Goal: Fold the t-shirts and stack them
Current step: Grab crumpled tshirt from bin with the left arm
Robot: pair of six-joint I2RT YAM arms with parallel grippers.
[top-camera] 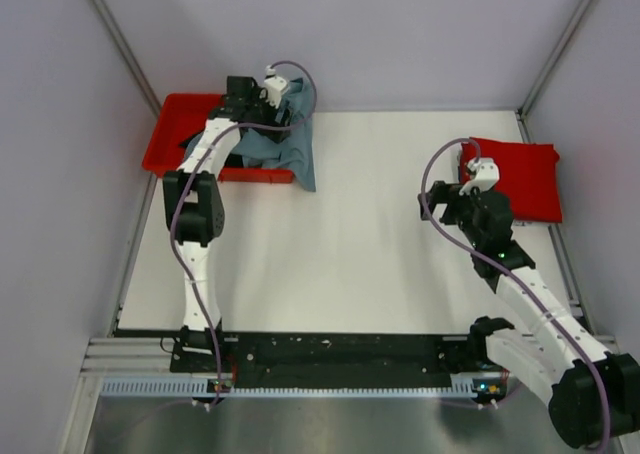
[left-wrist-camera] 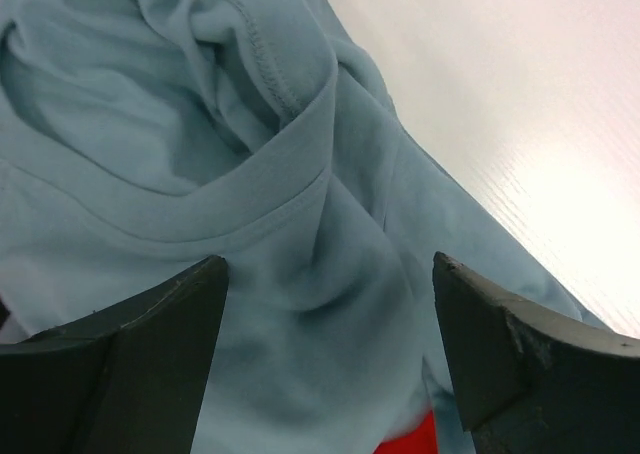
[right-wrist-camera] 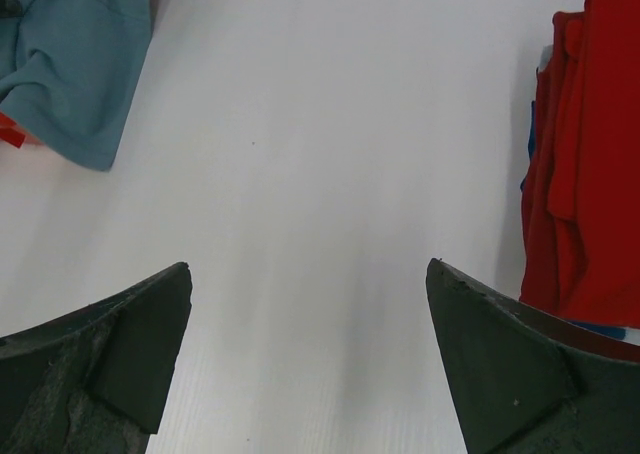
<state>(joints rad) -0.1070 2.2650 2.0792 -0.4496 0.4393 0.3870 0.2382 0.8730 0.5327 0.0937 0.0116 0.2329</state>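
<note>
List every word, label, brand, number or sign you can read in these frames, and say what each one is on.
No readable text in any view.
Grey-blue t-shirt: plain cloth, no print or tag showing.
Folded red t-shirt: plain, nothing printed on the visible side.
Red bin: no marking visible.

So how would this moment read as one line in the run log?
left gripper: open over grey-blue t-shirt draped over red bin edge | right gripper: open above table, beside folded red t-shirt
</note>
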